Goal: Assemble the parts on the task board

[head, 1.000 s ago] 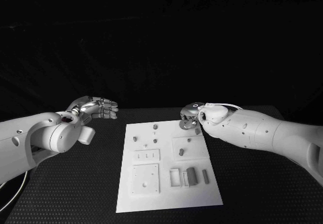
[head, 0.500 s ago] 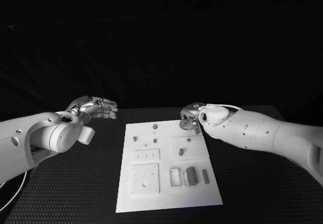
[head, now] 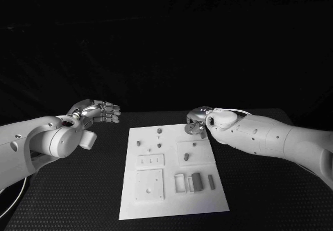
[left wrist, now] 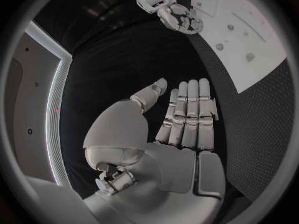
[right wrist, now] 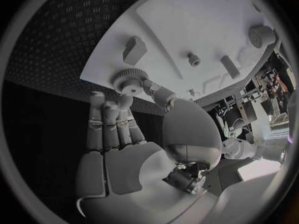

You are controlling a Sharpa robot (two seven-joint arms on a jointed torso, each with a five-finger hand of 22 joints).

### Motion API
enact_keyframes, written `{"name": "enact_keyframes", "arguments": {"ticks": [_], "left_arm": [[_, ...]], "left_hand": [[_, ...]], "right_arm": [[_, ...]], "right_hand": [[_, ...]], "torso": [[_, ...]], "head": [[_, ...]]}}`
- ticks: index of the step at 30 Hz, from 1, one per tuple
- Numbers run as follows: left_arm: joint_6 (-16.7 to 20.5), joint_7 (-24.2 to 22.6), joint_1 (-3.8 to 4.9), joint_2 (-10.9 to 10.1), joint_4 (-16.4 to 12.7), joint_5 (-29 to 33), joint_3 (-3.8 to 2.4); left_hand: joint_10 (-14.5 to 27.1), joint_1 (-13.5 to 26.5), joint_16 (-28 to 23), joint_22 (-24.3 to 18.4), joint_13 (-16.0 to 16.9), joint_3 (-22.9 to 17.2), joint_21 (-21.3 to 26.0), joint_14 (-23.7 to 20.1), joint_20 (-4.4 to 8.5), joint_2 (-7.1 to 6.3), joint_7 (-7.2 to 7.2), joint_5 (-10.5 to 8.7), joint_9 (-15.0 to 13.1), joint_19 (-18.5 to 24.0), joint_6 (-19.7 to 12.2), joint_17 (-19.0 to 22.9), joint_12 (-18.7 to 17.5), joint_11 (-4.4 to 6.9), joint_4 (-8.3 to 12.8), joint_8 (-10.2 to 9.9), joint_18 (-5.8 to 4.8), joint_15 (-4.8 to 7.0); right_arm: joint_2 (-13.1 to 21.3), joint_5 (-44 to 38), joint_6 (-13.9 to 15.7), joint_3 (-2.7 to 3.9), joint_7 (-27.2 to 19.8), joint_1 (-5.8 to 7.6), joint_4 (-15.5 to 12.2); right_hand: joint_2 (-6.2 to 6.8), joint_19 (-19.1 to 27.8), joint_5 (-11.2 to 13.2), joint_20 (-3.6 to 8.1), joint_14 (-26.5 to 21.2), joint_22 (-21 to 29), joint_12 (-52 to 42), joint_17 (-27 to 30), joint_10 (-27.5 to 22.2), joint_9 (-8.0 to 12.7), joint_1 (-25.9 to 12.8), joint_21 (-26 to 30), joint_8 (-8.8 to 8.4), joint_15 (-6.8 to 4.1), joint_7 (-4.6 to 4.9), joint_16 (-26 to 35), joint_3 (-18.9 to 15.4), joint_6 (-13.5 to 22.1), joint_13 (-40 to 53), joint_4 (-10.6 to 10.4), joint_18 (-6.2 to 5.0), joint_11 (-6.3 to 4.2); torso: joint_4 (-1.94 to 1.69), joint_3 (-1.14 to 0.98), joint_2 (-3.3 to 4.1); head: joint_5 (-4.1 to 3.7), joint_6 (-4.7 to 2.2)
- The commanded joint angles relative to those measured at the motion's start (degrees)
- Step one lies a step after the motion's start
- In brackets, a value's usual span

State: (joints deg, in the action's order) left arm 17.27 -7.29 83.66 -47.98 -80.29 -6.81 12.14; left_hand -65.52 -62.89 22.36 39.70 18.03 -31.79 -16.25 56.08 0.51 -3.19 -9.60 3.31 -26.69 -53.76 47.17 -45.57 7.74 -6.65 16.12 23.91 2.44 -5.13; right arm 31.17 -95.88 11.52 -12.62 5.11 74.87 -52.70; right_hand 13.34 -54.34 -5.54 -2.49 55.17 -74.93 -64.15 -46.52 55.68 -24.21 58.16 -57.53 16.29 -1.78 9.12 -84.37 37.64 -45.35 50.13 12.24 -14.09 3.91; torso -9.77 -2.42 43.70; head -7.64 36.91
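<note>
The white task board (head: pixel 173 202) lies in the middle of the black table. At its far right corner my right hand (head: pixel 196 122) is around a small toothed gear (right wrist: pixel 129 78), not yet closed on it, just at the board's edge (right wrist: pixel 187 15). Grey parts are on the board: pegs (head: pixel 160 130) toward the far end and a cylinder and a bar lying near the front right. My left hand (head: pixel 97 111) hovers over the table left of the board's far corner, holding nothing, its fingers (left wrist: pixel 190 114) straight and side by side with the thumb apart.
Raised square plates (head: pixel 150 184) sit on the board's near left part. A block (right wrist: pixel 134 50) and a short peg (right wrist: pixel 194 59) stand close to the gear. Black textured mat (head: pixel 69 202) surrounds the board on both sides.
</note>
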Motion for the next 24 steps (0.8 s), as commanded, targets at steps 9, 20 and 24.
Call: {"name": "enact_keyframes", "arguments": {"ticks": [9, 20, 24], "left_arm": [[-0.74, -0.45, 0.04, -0.08, -0.01, -0.12, -0.04], [-0.72, -0.42, 0.04, -0.11, 0.07, -0.12, -0.04], [-0.68, -0.41, 0.04, -0.19, 0.04, -0.12, -0.04]], "left_hand": [[-0.05, 0.16, -0.35, 0.10, 0.12, 0.10, 0.26, 0.05, -0.11, -0.05, -0.42, -0.37, -0.06, 0.07, -0.10, -0.09, -0.26, -0.19, 0.17, -0.29, 0.00, -0.21], [-0.06, 0.15, -0.39, 0.13, 0.18, 0.10, 0.30, 0.06, -0.11, -0.04, -0.41, -0.37, -0.08, 0.07, -0.10, -0.12, -0.31, -0.19, 0.17, -0.30, 0.01, -0.21], [-0.06, 0.13, -0.40, 0.14, 0.20, 0.08, 0.31, 0.06, -0.10, -0.02, -0.41, -0.36, -0.09, 0.07, -0.10, -0.13, -0.34, -0.19, 0.18, -0.31, 0.01, -0.20]], "right_arm": [[0.88, -0.17, -1.83, 0.82, -0.30, -0.78, -0.92], [1.29, -0.18, -1.02, 1.42, 0.14, -0.77, -1.27], [1.74, -0.18, -1.45, 1.92, 0.20, -0.75, -1.80]], "right_hand": [[-1.93, -0.10, 0.18, -0.02, 0.39, -1.12, -0.61, -0.15, -8.20, -0.47, 1.11, -0.39, 1.14, -0.30, 0.75, -0.40, -0.44, -3.66, -0.18, 0.61, -0.91, -0.15], [-1.06, -0.17, 0.12, 0.05, 0.47, -1.01, -0.58, -0.07, -8.13, -0.29, 0.79, -0.40, 0.82, -0.35, 0.91, -0.30, -0.66, -3.00, -0.43, 0.61, -0.91, -0.08], [-0.64, -0.17, 0.11, 0.05, 0.46, -0.97, -0.58, -0.04, -8.16, -0.19, 0.68, -0.37, 0.66, -0.23, 1.06, -0.24, -0.61, -2.71, -0.50, 0.40, -0.91, 0.04]], "torso": [[-0.01, 0.00, 0.01], [-0.04, 0.01, -0.03], [-0.02, 0.00, 0.00]], "head": [[-0.20, 0.10], [-0.44, 0.15], [-0.44, 0.17]]}}
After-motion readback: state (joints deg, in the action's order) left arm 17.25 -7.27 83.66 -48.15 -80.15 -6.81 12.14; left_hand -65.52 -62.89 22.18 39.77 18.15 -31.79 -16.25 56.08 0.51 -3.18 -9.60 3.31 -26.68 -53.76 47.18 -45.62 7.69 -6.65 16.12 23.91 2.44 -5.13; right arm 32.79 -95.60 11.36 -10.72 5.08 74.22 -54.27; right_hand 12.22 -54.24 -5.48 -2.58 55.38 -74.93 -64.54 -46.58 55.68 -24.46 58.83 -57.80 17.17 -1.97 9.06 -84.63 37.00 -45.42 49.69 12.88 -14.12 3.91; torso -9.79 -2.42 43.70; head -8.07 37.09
